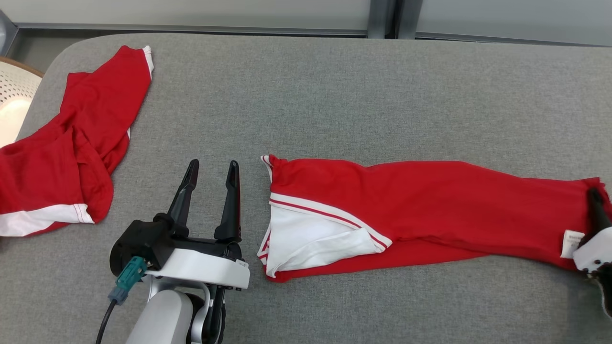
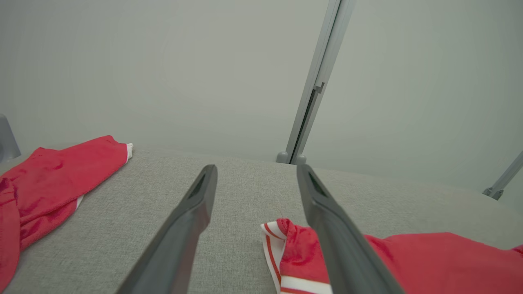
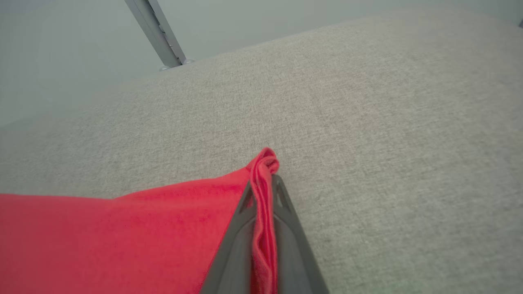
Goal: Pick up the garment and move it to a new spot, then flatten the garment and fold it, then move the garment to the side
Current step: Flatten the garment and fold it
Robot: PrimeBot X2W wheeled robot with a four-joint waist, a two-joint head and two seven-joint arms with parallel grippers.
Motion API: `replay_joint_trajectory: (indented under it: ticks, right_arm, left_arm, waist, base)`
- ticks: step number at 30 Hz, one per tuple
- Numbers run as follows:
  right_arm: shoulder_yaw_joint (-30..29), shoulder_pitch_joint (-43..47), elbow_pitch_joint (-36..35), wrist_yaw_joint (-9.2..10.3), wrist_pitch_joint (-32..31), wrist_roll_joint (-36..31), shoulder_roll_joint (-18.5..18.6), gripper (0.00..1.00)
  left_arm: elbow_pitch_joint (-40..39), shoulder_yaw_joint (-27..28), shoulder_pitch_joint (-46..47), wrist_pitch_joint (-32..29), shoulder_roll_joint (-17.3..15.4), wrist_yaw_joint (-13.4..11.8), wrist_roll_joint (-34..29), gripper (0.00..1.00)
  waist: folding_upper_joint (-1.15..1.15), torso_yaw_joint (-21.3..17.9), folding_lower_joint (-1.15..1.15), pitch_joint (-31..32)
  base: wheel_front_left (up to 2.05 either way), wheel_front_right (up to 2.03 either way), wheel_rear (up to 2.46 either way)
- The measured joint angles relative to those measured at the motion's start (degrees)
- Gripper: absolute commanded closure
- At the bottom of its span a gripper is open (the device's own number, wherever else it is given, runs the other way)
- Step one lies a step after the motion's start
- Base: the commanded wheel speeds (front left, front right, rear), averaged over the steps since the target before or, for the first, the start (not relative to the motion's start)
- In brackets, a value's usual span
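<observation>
A red garment (image 1: 430, 205) with white trim lies stretched out across the grey table, its white-lined end at the left and a small white label at the right. My right gripper (image 1: 594, 197) is shut on the garment's right edge; in the right wrist view the red cloth (image 3: 261, 196) is pinched between the two dark fingers. My left gripper (image 1: 213, 173) stands open just left of the garment's left end, touching nothing. In the left wrist view its fingers (image 2: 192, 212) spread wide, and the garment's striped corner (image 2: 282, 241) lies beside the right finger.
A second red garment (image 1: 67, 143) with white trim lies crumpled at the table's left edge. A pale perforated basket (image 1: 14, 95) stands beyond that edge. The grey table (image 1: 334, 95) runs bare behind both garments. A metal post (image 2: 314, 81) stands at the far side.
</observation>
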State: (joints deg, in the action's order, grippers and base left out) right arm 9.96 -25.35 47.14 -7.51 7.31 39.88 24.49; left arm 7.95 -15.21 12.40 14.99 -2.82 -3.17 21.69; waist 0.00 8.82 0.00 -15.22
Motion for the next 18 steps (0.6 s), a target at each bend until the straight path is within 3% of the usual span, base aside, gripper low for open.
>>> replay_joint_trajectory:
  ticks: [8, 18]
  right_arm:
    - [1.9, -0.9, 2.5, -0.01, 3.6, -1.9, 5.6, 1.0]
    - [0.7, -5.3, 11.4, -0.04, 6.4, -6.9, 12.5, 1.0]
  left_arm:
    - [0.2, -0.7, 0.0, 0.0, 0.0, 0.0, 0.0, 0.0]
    - [0.5, -1.6, -0.1, 0.0, 0.0, 0.0, 0.2, 0.0]
  waist:
    - [0.0, -0.1, 0.0, 0.7]
    - [0.0, 0.7, 0.0, 1.0]
  base:
    - [0.0, 0.0, 0.0]
    - [0.0, 0.0, 0.0]
